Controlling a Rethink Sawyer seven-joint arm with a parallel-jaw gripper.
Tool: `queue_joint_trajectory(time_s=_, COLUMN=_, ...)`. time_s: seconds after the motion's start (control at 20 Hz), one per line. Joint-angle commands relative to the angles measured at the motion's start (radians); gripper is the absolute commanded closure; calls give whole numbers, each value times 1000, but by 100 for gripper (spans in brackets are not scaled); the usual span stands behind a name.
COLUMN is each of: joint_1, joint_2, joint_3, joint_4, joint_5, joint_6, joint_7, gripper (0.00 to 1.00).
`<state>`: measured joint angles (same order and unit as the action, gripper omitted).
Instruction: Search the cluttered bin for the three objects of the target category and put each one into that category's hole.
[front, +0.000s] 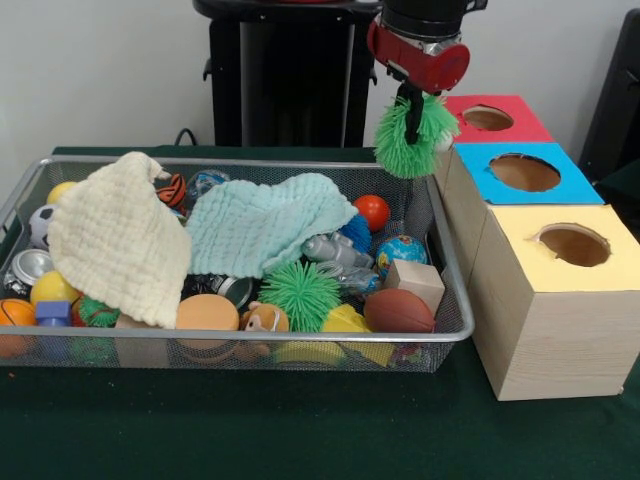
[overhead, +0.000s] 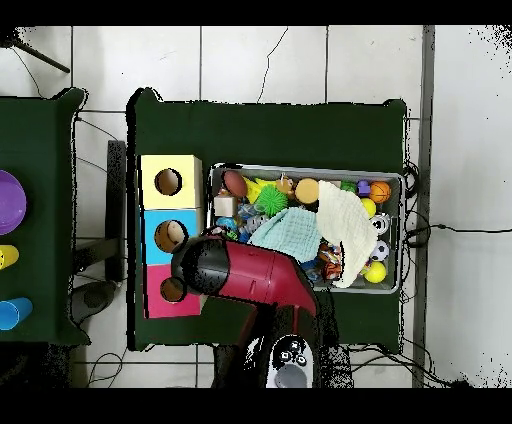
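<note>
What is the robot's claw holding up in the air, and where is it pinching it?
The gripper holds a green spiky ball, pinched at its top middle, hanging beside the red box, above the wire bin's far corner.

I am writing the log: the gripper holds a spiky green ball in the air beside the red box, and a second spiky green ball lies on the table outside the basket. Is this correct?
Not quite. The gripper does hold a spiky green ball beside the red box, but the second spiky green ball lies inside the basket, as the front view shows.

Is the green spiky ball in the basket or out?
Out. The hand holds the green spiky ball up beside the red box.
</note>
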<state>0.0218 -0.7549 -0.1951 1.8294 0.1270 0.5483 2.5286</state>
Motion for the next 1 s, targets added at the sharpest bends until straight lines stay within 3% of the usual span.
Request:
queue_joint_trajectory(time_s=0.05, joint_1=-23, joint_2=35, joint_3=77, joint_4=21, joint_5=-67, joint_6=-51, joint_7=-13, gripper=100)
queue_joint_trajectory(time_s=1.0, joint_1=-22, joint_2=33, joint_3=80, joint_4=27, joint_5=-96, joint_6=-88, joint_7=12, gripper=100)
